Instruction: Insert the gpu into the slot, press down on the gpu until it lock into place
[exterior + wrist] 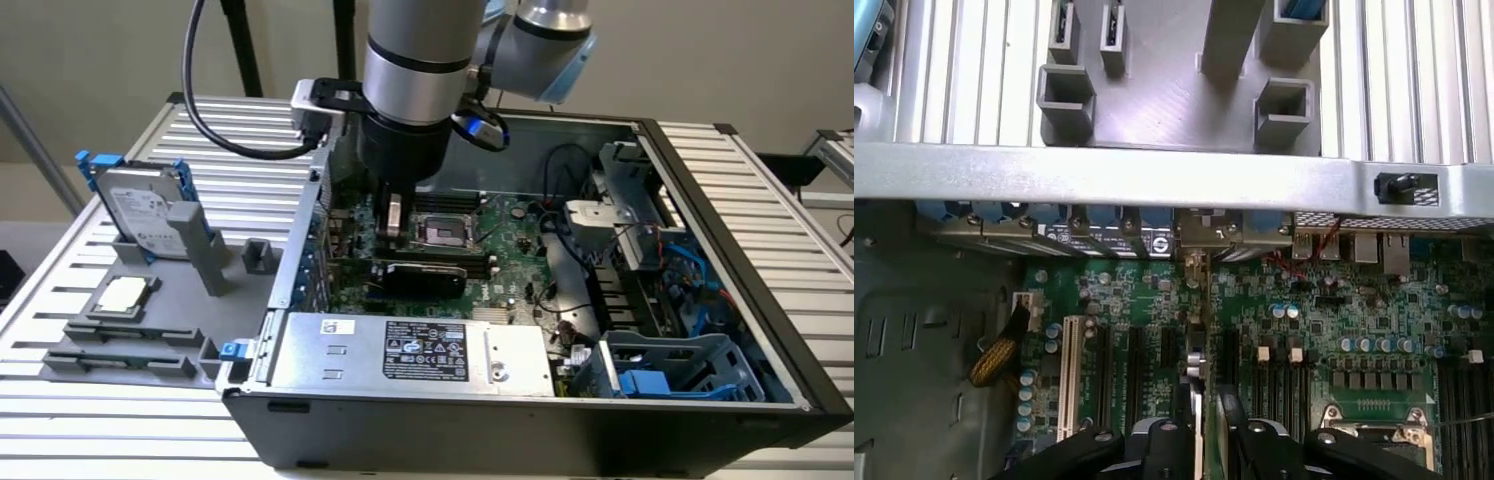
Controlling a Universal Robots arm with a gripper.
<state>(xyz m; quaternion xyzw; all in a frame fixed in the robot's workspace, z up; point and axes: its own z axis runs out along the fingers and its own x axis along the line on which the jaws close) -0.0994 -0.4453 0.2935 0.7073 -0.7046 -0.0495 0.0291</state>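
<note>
1. Nearest in the exterior view is the slatted tabletop (80,420), with the dark near wall of the open computer case (534,440) lying on it.
2. Just inside that wall sits the silver labelled power-supply box (414,350). A blue drive cage (674,370) is beside it, toward the exterior view's right.
3. Behind the power-supply box the gpu (420,277) stands on edge on the green motherboard (514,235). Its glossy black face is toward the box and its length runs across the exterior view. Whether its lower edge is fully seated cannot be told.
4. The end effector (391,235) is right at the card's top edge, near the end toward the exterior view's left. In the wrist view the end effector (1204,440) straddles the thin edge of the gpu (1197,400). Whether it is apart, together or clamped on the card cannot be told.
5. In the wrist view the card's edge runs on to the rear brackets (1104,235). A white slot (1069,385) is on one side of it and the processor socket (1369,420) on the other.
6. Beyond the card in the exterior view lies the processor socket (438,232).
7. On the tabletop at the exterior view's left, outside the case, a grey holder (160,300) carries a loose processor chip (123,293). Farther back it holds an upright hard drive (140,210).
8. Farthest, the silver arm (420,60) rises out of the case, with a black cable (214,120) looping beside it.
</note>
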